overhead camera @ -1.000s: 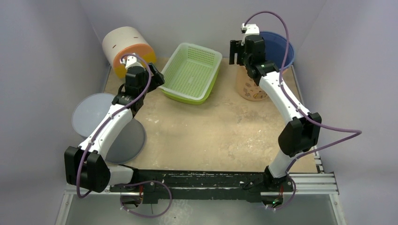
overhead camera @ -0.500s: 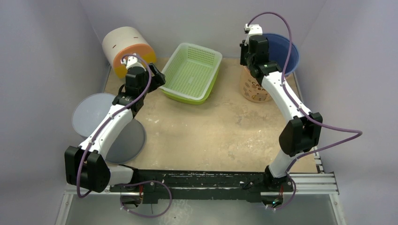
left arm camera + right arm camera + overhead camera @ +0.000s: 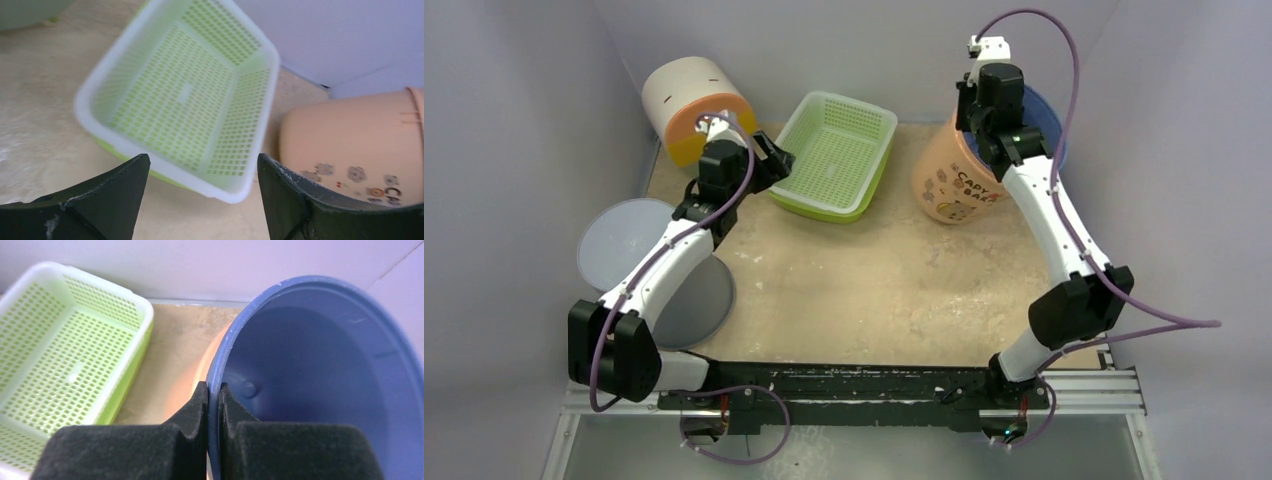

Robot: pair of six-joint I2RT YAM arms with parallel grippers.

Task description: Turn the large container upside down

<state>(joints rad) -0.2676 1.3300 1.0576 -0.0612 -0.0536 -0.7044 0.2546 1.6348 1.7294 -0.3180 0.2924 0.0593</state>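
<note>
The large container (image 3: 954, 185) is peach outside with cartoon print and blue inside. It stands tilted at the back right, its base toward the basket and its blue mouth toward the back wall. My right gripper (image 3: 982, 115) is shut on its rim: in the right wrist view the gripper (image 3: 214, 387) pinches the blue rim, one finger inside the container (image 3: 320, 365) and one outside. My left gripper (image 3: 774, 160) hangs open near the basket's left corner. In the left wrist view the left gripper (image 3: 202, 159) holds nothing, and the container (image 3: 350, 135) lies beyond it at right.
A green mesh basket (image 3: 834, 150) sits at the back centre, close to the container's left side. A white and orange cylinder (image 3: 694, 100) lies in the back left corner. A grey cylinder stands at the left edge under my left arm.
My right gripper has shut on the container's rim and risen toward the back right. The container has tipped, its base swinging left. My left gripper has edged toward the basket.
</note>
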